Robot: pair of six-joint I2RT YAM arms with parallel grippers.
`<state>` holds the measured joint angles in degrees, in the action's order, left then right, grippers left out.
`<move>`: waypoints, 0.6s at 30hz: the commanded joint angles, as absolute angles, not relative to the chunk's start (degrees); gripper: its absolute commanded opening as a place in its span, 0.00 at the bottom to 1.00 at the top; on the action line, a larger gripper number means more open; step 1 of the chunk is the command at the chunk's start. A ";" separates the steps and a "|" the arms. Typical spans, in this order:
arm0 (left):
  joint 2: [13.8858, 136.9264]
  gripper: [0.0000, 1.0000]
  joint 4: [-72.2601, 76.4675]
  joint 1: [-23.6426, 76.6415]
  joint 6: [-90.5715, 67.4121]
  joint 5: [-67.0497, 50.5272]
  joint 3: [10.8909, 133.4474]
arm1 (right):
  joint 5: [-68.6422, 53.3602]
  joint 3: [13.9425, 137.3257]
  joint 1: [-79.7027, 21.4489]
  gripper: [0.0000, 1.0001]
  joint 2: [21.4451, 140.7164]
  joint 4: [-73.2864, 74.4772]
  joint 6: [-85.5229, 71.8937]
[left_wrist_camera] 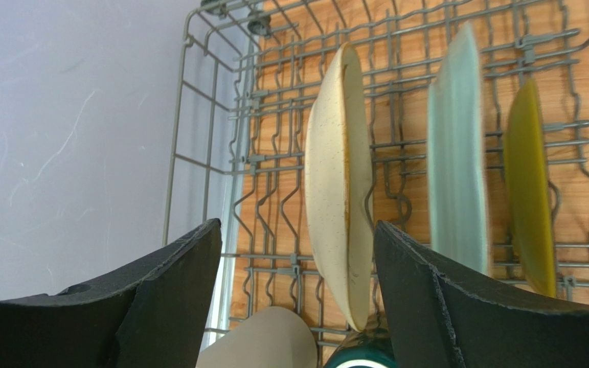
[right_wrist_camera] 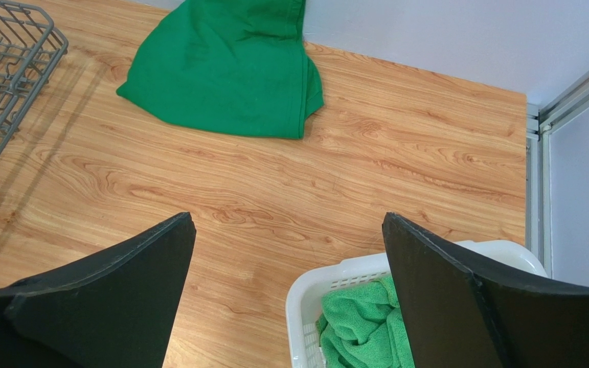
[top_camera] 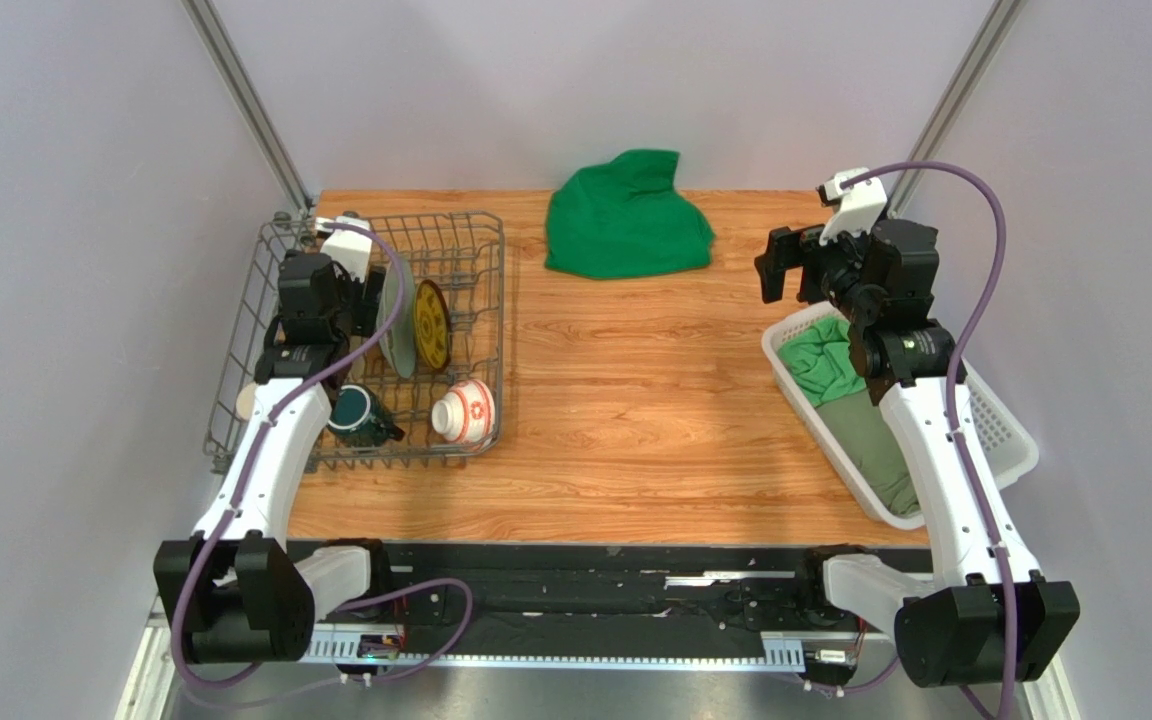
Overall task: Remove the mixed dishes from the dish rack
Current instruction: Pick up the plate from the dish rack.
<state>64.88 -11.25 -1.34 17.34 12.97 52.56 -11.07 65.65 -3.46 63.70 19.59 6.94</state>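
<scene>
Straddling the cream plate (left_wrist_camera: 336, 176) upright in the dish rack (top_camera: 470, 255), the left gripper (left_wrist_camera: 297, 249) holds its jaws apart — the right gripper (right_wrist_camera: 287, 226), well clear of the rack, gapes wide.

Dish rack (top_camera: 470, 285) left, cloth (top_camera: 627, 218) at back centre, basket (top_camera: 1006, 428) right

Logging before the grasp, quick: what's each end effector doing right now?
Left end effector: open, fingers either side of the cream plate, not yet gripping it.
Right end effector: open, holding nothing.
</scene>
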 commanded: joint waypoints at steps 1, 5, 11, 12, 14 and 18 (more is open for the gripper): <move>66.35 0.79 -8.62 -3.34 16.00 12.39 51.95 | -11.95 67.94 -3.43 0.99 63.81 18.72 7.73; 67.32 0.76 -7.39 -4.39 16.08 11.43 50.72 | -12.30 67.85 -3.43 0.99 63.90 18.89 7.82; 69.08 0.76 -5.72 -4.75 16.00 10.81 49.22 | -12.39 67.94 -3.34 0.99 64.25 18.98 7.91; 69.43 0.76 -5.45 -4.83 15.91 10.81 49.13 | -12.39 67.94 -3.43 0.99 64.25 18.90 7.91; 70.57 0.75 -4.66 -4.92 15.73 10.81 48.78 | -12.39 67.94 -3.34 0.99 64.25 18.99 7.91; 72.68 0.70 -3.08 -5.10 15.21 11.07 48.60 | -12.48 67.94 -3.43 0.99 64.25 19.07 8.00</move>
